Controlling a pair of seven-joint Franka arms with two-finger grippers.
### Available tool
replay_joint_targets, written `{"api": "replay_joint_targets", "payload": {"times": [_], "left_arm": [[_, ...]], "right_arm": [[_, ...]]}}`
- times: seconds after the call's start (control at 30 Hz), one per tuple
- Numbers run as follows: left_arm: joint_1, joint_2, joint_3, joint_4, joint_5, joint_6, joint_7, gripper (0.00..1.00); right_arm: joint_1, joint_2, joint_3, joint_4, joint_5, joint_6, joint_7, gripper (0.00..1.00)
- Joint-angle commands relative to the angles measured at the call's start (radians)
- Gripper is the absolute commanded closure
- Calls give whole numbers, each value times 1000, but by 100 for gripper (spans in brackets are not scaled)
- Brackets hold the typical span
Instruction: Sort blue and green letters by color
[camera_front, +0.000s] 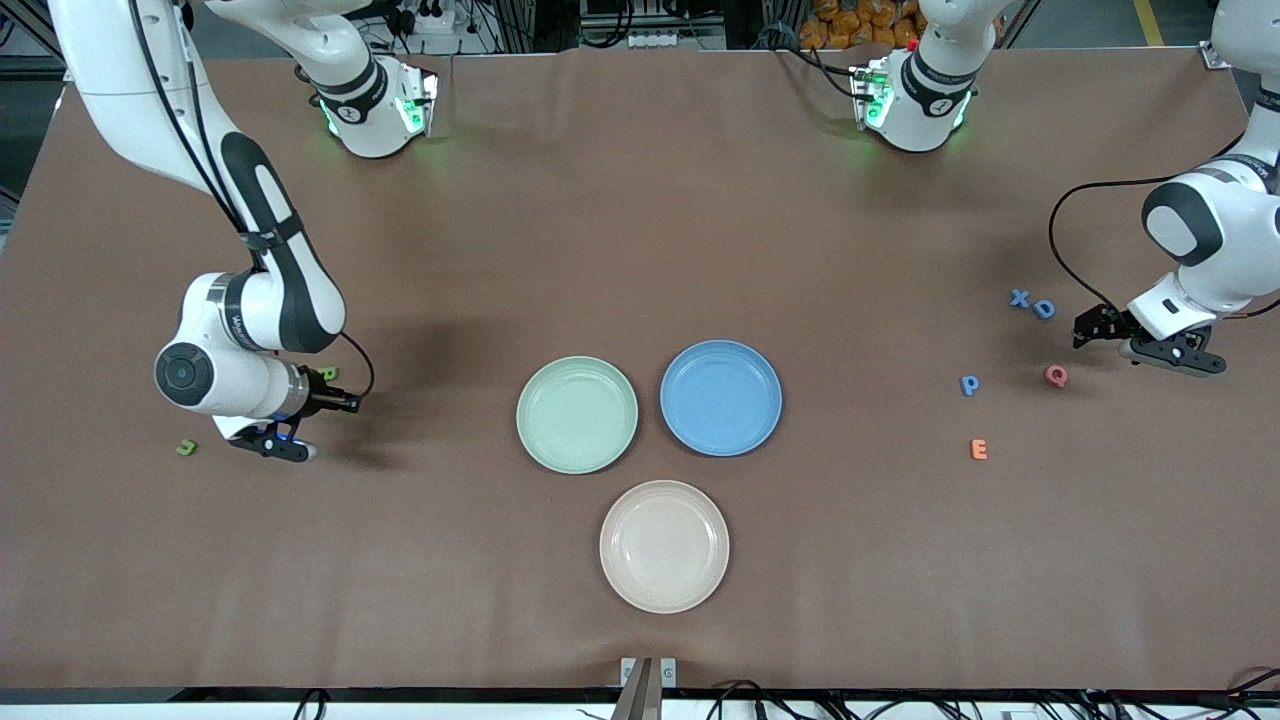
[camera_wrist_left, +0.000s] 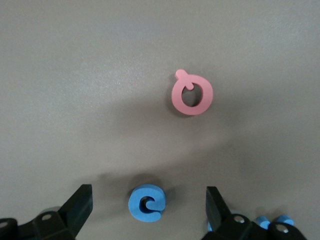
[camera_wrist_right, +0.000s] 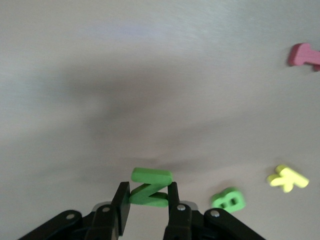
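Right end effector (camera_wrist_right: 148, 204) is clamped on the green N (camera_wrist_right: 150, 187), its two fingers pressing the letter's sides, and it is raised over the table (camera_front: 640, 250) at the right arm's end. In the right wrist view the green B (camera_wrist_right: 228, 199) lies just beside the held N, the yellow K (camera_wrist_right: 287, 178) a little past the B, and a dark red letter (camera_wrist_right: 303, 55) well apart from them. In the front view a green hook-shaped letter (camera_front: 186, 447) lies on the table close to the right end effector (camera_front: 285, 443), and a scrap of another green letter (camera_front: 329, 374) shows beside the arm's wrist.

Left end effector (camera_wrist_left: 149, 207) stands wide open, holding nothing, low over the table at the left arm's end, with the blue G (camera_wrist_left: 146, 203) lying flat between its fingers (camera_wrist_left: 80, 202) and touching neither. The pink-red Q (camera_wrist_left: 192, 95) lies near the G. In the front view the left end effector (camera_front: 1140, 340) is just beside that Q (camera_front: 1055, 376); the blue X (camera_front: 1019, 298) and blue D (camera_front: 1044, 309) lie close together, farther from the front camera than the Q. The blue P (camera_front: 969, 385) lies toward the table's middle from the Q, and the orange E (camera_front: 979, 449) lies nearer the camera than the P.

At mid-table stand three plates with nothing on them: a green plate (camera_front: 577, 413) and a blue plate (camera_front: 720, 397) side by side, and a beige plate (camera_front: 664, 545) nearer the camera.
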Motion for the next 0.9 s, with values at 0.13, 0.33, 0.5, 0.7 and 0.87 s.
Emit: {"api": "replay_joint_targets", "payload": {"times": [0.13, 0.33, 0.5, 0.7, 0.87], "left_arm": [[32, 28, -11, -10, -24, 31, 63, 0], [37, 42, -10, -7, -24, 45, 79, 0], [51, 59, -10, -5, -24, 64, 83, 0], [52, 62, -10, -5, -24, 67, 91, 0], [55, 62, -10, -4, -24, 68, 91, 0]], "right_arm": [[105, 42, -7, 73, 68, -23, 186, 82], [150, 100, -7, 142, 116, -16, 260, 83], [163, 157, -7, 214, 117, -13, 346, 83], [194, 195, -7, 228, 119, 61, 395, 83], [216, 232, -7, 237, 119, 112, 426, 83]]}}
